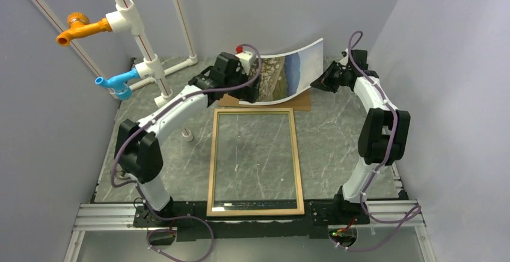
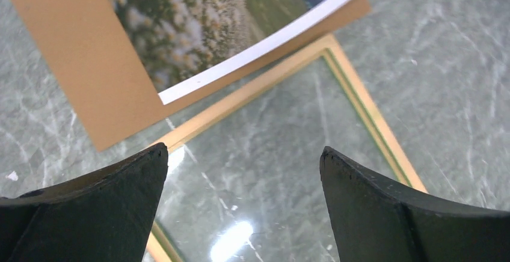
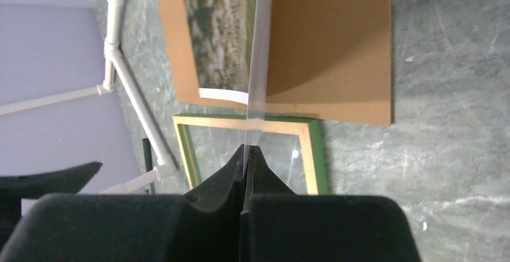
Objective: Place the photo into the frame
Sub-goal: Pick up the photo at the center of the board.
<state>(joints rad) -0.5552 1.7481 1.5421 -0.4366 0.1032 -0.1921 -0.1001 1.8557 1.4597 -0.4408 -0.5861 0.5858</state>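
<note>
The photo (image 1: 291, 70), a meadow print with a white border, stands curved above the back of the table. My right gripper (image 1: 317, 83) is shut on its right edge; the right wrist view shows the photo (image 3: 260, 45) edge-on, running out from the gripper (image 3: 248, 149). My left gripper (image 1: 252, 79) is beside the photo's lower left part, open and holding nothing. In the left wrist view the gripper (image 2: 243, 151) hangs over the frame's glass, with the photo (image 2: 198, 27) ahead. The frame (image 1: 211, 154) lies flat mid-table, pale wood face up.
A brown backing board (image 1: 301, 103) lies flat behind the frame, under the photo. White pipes with an orange tap (image 1: 81, 29) and a blue tap (image 1: 114, 83) stand at the back left. Grey walls close in on both sides.
</note>
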